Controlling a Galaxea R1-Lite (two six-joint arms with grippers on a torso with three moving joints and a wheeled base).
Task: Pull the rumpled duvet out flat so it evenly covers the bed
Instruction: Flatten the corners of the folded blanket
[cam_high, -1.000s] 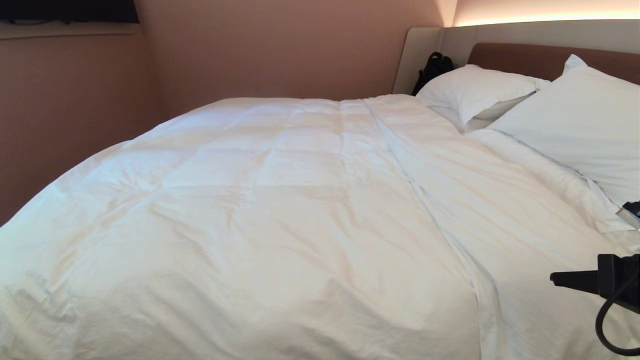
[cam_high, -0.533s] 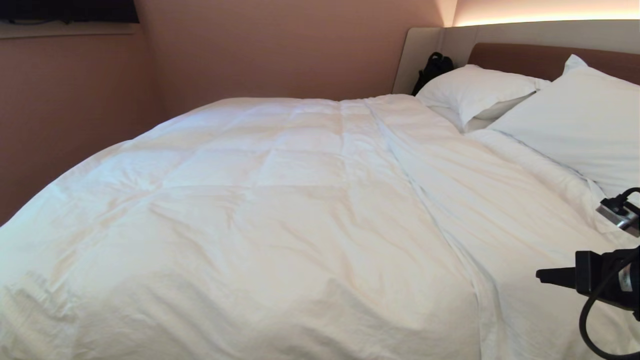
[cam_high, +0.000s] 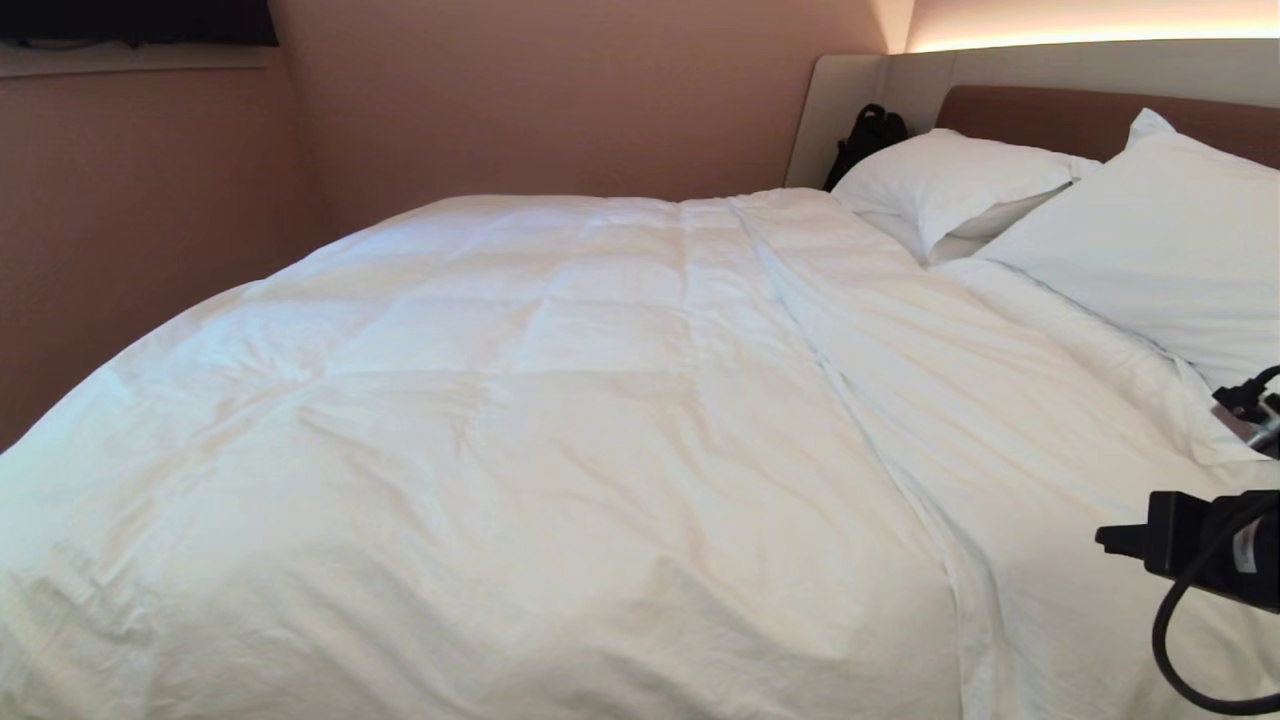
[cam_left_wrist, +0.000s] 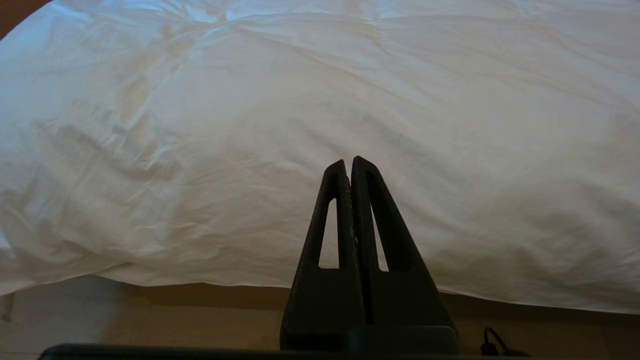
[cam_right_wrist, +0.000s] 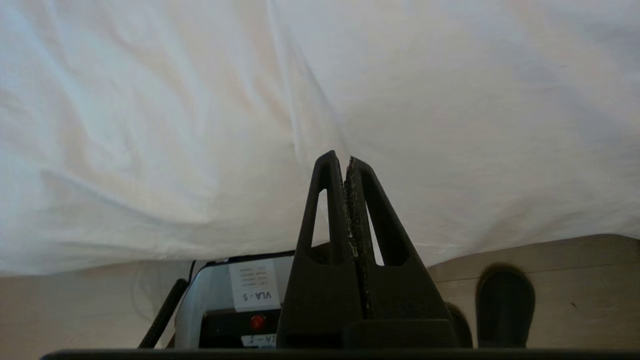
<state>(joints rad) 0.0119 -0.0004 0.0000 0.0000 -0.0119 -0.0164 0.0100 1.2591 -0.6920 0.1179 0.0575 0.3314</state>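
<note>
The duvet (cam_high: 560, 440) lies spread across the bed (cam_high: 1060, 115), wrinkled, its top edge just short of two pillows (cam_high: 1150, 240) at far right. The right gripper (cam_right_wrist: 346, 161) hangs clenched and empty at near right; the left gripper (cam_left_wrist: 348, 165), also clenched and empty, faces the near edge.

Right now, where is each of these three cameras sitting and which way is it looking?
Head view: on the robot's head, looking forward and down over the duvet toward the pillows; the right tool shows at the right edge.
Left wrist view: behind the shut left tool, facing the duvet's hanging edge.
Right wrist view: behind the shut right tool, facing the same edge.
All three share the duvet.
</note>
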